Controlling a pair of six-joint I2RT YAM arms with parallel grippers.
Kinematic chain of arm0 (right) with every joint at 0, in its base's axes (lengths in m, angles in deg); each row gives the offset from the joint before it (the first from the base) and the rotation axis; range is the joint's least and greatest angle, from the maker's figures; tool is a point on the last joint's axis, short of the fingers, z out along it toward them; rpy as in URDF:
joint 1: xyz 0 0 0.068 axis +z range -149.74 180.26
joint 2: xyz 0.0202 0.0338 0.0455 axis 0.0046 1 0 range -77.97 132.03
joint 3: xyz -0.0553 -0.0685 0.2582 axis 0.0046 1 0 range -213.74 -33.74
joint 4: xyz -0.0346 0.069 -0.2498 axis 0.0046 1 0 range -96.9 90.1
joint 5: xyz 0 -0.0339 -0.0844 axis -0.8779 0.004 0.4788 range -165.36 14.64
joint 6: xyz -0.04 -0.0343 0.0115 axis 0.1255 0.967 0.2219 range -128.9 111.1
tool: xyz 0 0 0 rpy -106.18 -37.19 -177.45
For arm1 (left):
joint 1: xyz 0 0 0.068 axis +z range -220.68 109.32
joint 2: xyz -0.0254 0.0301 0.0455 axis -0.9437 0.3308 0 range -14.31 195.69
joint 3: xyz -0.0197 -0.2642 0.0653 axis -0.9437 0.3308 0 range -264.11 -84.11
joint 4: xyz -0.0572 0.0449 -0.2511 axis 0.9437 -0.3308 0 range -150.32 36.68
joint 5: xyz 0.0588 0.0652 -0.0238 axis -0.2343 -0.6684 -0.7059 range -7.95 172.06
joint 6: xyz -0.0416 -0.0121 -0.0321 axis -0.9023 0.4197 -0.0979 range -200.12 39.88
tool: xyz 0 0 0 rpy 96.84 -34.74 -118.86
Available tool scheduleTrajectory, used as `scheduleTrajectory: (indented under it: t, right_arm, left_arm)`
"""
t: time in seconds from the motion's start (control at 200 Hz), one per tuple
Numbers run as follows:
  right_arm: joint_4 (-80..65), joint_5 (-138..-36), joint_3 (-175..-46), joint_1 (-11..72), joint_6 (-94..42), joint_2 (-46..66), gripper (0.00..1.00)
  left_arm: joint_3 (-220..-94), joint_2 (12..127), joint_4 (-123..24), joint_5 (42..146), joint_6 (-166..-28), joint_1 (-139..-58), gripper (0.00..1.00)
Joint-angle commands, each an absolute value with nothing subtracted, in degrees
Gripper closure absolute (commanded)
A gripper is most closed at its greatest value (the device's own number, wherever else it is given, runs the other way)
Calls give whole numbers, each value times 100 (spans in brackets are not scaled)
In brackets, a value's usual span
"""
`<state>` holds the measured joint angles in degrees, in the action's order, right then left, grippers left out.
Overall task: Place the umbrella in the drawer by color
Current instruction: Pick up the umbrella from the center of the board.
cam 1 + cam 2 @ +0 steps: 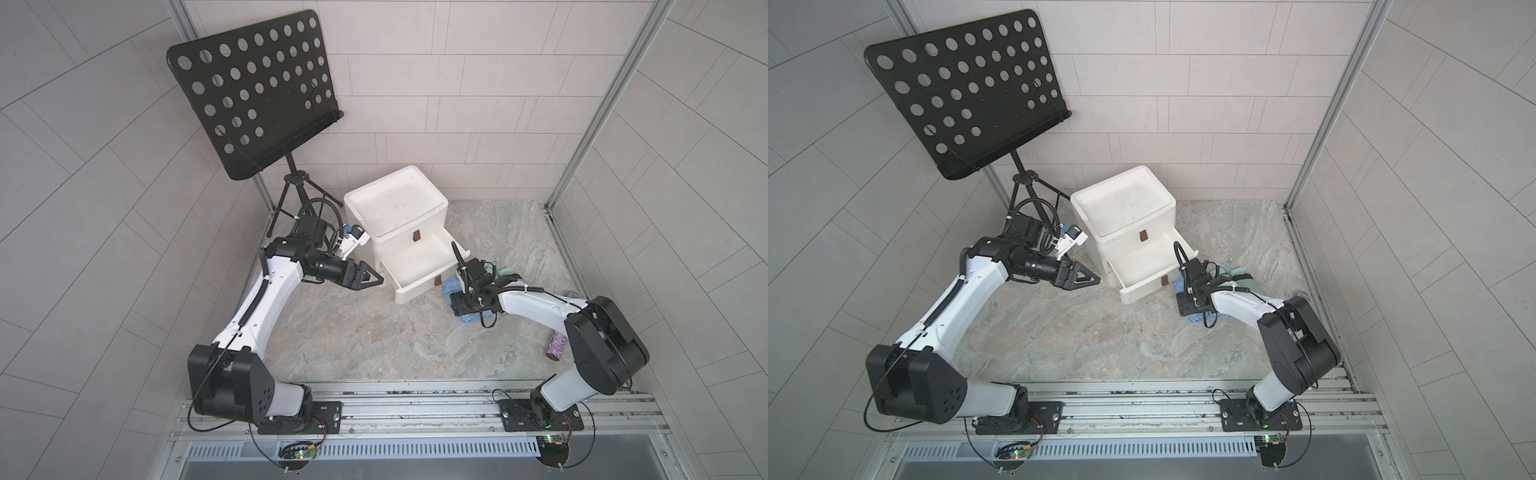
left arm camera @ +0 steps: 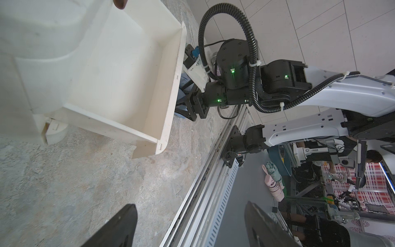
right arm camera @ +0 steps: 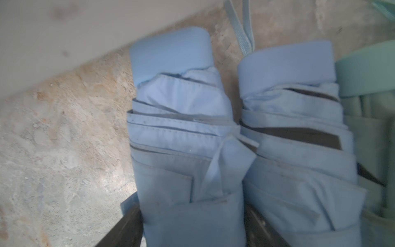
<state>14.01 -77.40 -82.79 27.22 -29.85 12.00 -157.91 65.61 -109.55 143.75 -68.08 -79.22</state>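
A folded light-blue umbrella (image 3: 183, 132) lies on the stone tabletop just in front of the white open drawer (image 1: 419, 291). My right gripper (image 3: 192, 213) is still open around it, with one dark finger on each side. Close beside it lie another blue umbrella (image 3: 299, 128) and a pale green umbrella (image 3: 367, 74). In both top views the right arm covers most of this pile (image 1: 469, 319). The lower drawer (image 1: 1142, 286) is pulled out with nothing in it. My left gripper (image 2: 192, 226) hovers open and holds nothing, to the left of the drawer unit (image 1: 395, 203).
The upper drawer (image 1: 417, 237) is shut. A black music stand (image 1: 253, 91) rises at the back left. A glittery purple cylinder (image 1: 555, 345) stands near the right arm's elbow. An aluminium rail (image 1: 415, 399) runs along the front edge.
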Motion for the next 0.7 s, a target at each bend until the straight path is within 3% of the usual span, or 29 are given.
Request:
scheduleTrajectory:
  t: [0.0,0.26,0.465,0.695]
  right_arm:
    - [1402,-7731,-8259,2725,-2928,1353,26]
    - [1313,-7776,-8154,2751,-2954,1413,32]
    - [1374,-7943,-8135,2760,-3038,1381,56]
    - [1797,-7834,-8000,2981,-3296,899,65]
  left_arm:
    - [-15723,6540,-10931,14446,-6750,-7943,14]
    - [-15700,6527,-10931,14463,-6746,-7945,14]
    - [-15672,6506,-10910,14445,-6746,-7946,14]
    - [-15665,6515,-10887,14472,-6746,-7955,14]
